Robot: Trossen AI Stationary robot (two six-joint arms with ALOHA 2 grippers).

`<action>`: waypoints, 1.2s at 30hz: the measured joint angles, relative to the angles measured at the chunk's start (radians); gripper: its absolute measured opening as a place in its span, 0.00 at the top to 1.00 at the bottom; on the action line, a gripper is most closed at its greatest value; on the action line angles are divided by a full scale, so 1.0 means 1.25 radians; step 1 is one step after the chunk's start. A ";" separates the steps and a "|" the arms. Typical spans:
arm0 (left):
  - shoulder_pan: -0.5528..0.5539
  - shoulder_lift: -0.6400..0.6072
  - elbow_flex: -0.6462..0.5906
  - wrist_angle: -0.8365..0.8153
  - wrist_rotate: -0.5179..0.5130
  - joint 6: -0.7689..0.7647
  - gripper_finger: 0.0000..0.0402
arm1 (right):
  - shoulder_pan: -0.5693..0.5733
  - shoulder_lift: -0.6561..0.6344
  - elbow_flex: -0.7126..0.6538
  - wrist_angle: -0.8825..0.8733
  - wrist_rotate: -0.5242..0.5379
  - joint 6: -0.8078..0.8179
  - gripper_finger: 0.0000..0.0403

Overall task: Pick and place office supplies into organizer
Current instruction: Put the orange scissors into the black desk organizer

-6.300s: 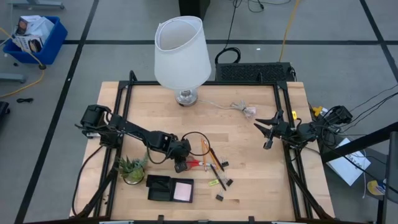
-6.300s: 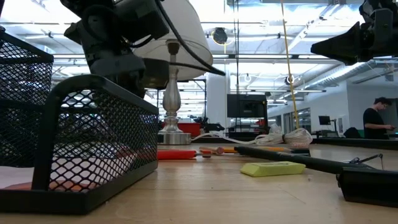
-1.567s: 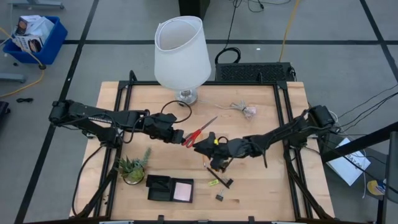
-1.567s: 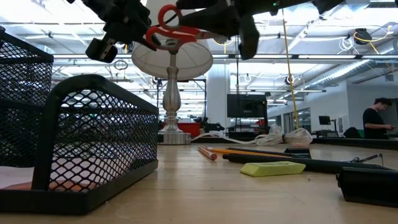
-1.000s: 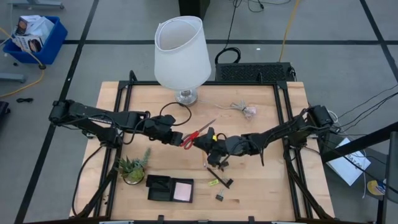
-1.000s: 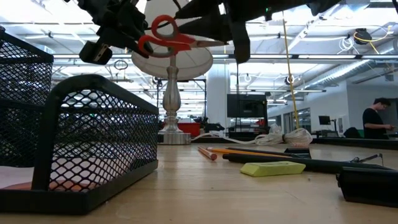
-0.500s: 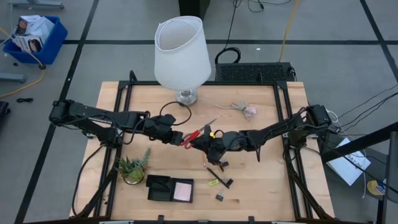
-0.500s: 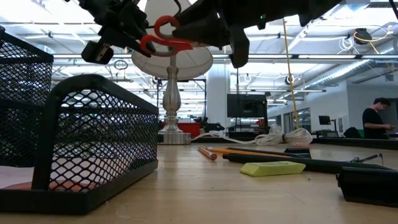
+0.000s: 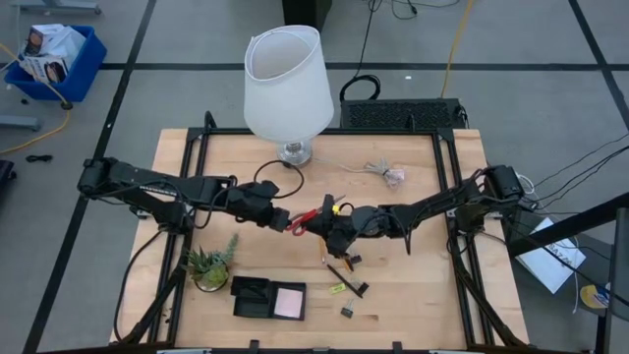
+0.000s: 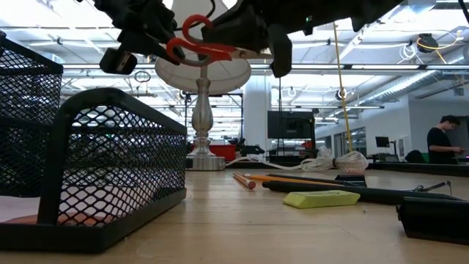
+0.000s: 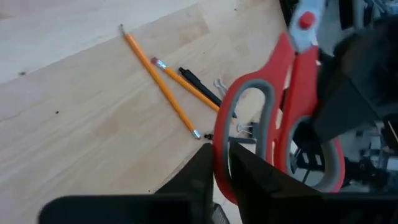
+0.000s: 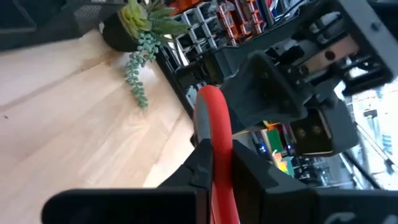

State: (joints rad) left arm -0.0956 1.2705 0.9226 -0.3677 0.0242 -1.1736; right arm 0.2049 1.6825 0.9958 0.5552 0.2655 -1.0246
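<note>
Both grippers met in mid-air over the middle of the wooden table, each clamped on the red-handled scissors. The left gripper pinched one red handle loop between its dark fingers; the right gripper was closed on a handle too, coming from the opposite side.

To my eye this was a handover, and the risk sat right there: if the left let go before the right's hold was firm, the scissors could swing or drop onto the orange pencils and small black binder clips lying below. Pulling apart while both were clamped could twist the scissors askew.

Their long axis ran roughly level, slanting across the table, handles toward the left arm and the blade tips pointing away toward the lamp side. The black mesh organizer tray waited near the front edge, beside the small green plant.
</note>
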 joint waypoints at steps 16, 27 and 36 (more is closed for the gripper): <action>-0.135 -0.138 0.001 -0.033 -0.242 0.283 0.72 | 0.113 -0.001 -0.001 0.001 0.147 0.134 0.94; -0.325 -0.227 0.001 -0.007 -0.651 0.544 0.72 | 0.129 -0.001 -0.001 0.221 -0.208 0.500 0.94; -0.391 -0.186 0.001 0.005 -0.719 0.577 0.72 | 0.081 0.001 -0.001 0.394 -0.362 0.713 0.92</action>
State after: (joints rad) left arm -0.5840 1.0385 0.9234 -0.3609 -0.8743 -0.4528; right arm 0.3060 1.6836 0.9947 1.0475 -0.1869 -0.1336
